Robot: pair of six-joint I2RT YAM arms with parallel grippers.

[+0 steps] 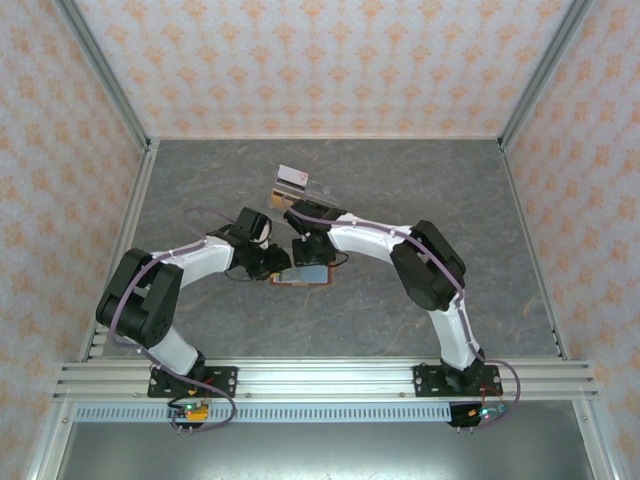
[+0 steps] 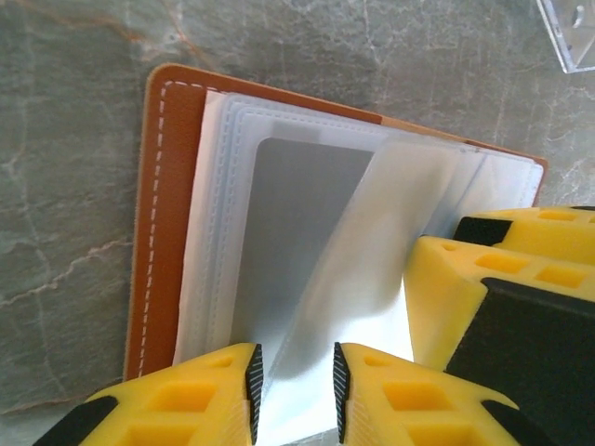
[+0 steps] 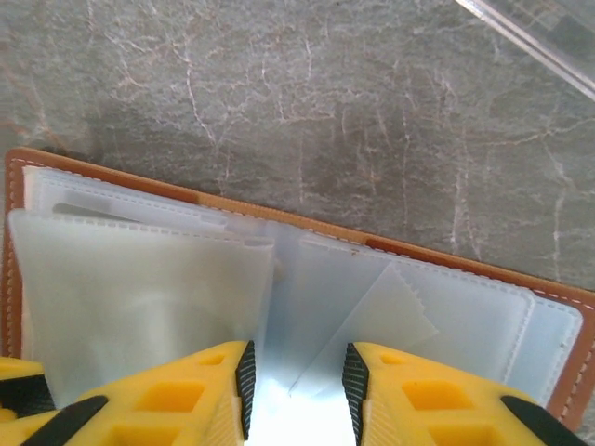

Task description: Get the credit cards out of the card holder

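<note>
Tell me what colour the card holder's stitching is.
White, on the brown leather card holder; best in left wrist view.

Card holder (image 2: 158,232): tan-brown leather, white stitching along the edge. Sleeves (image 2: 372,242) inside it: milky translucent white. One grey card (image 2: 297,223) shows through a sleeve, mid-frame in the left wrist view. Tabletop (image 2: 65,186): dark grey stone pattern, pale veins, a few rust-coloured streaks. Left end effector (image 2: 296,395) and right end effector (image 3: 297,390): yellow fingers, black ribbed pads. Arms (image 1: 200,255): white shells, black joints. Walls (image 1: 320,60): cream with a repeating orange floral motif. Tray (image 2: 569,37), upper right: clear.
</note>
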